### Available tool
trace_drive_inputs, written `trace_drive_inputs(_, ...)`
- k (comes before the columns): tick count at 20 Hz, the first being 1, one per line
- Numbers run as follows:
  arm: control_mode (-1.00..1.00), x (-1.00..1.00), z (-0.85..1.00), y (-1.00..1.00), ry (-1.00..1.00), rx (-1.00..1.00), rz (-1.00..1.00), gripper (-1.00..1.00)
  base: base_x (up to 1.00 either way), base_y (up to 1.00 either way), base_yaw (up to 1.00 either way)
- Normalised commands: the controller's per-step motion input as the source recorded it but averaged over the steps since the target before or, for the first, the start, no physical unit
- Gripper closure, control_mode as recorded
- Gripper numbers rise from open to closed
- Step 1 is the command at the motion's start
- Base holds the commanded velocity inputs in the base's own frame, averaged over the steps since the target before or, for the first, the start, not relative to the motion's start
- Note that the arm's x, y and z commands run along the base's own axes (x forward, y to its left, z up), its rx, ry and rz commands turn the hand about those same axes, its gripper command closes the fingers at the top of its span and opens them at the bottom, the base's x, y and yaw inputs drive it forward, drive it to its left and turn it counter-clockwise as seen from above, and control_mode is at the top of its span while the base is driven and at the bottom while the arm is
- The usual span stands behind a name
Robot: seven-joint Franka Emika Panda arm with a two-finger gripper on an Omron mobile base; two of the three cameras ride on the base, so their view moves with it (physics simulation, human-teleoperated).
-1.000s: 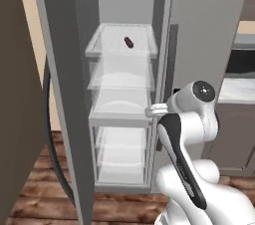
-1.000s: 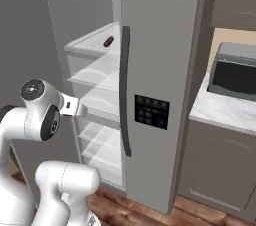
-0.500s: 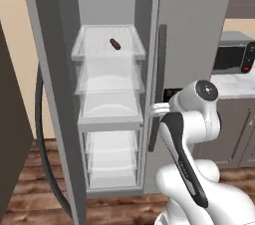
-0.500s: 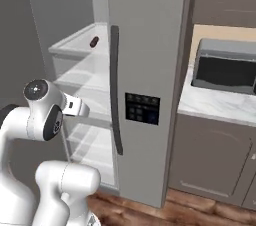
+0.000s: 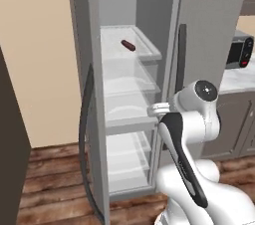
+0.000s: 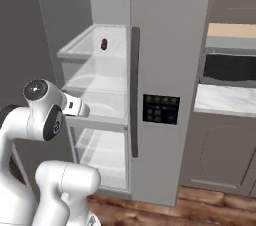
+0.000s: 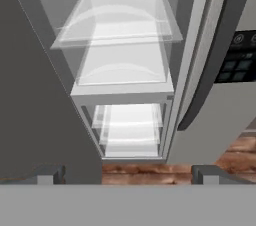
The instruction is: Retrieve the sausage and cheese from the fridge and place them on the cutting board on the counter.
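Observation:
The grey fridge [image 5: 209, 15] stands with its left door swung open, showing white shelves. On the upper shelf lies the sausage [image 5: 128, 45], a slim dark reddish-brown cylinder, seen too in the right base view as the sausage [image 6: 104, 44]. My gripper [image 7: 127, 175] is open with nothing between its tips. It points at the lower shelves [image 7: 125, 65] from outside the fridge [image 7: 230, 115], below the sausage's level. The cheese and the cutting board are out of view. A strip of the white marble counter [image 6: 225, 99] lies right of the fridge [image 6: 170, 45].
The open door [image 5: 82, 69] with its long dark handle [image 5: 87, 134] juts out left of the arm. The shut right door carries a dark handle [image 6: 135, 95] and a control panel [image 6: 161, 109]. A microwave [image 5: 239, 50] sits on the counter. Wooden floor lies below.
The whole picture has shifted and turned, so the base has moved in front of the fridge. The sausage stays on its shelf and the gripper stays open.

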Motion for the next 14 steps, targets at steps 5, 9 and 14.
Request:
trace_drive_inputs(5,1.0,0.0,0.0,0.0,0.0,0.0,0.0,-1.0,0.44,0.13,-0.14)
trace_drive_inputs(9,1.0,0.0,0.0,0.0,0.0,0.0,0.0,-1.0,0.27,0.0,-0.02)
trace_drive_inputs(14,1.0,0.0,0.0,0.0,0.0,0.0,0.0,-1.0,0.31,0.0,0.0)
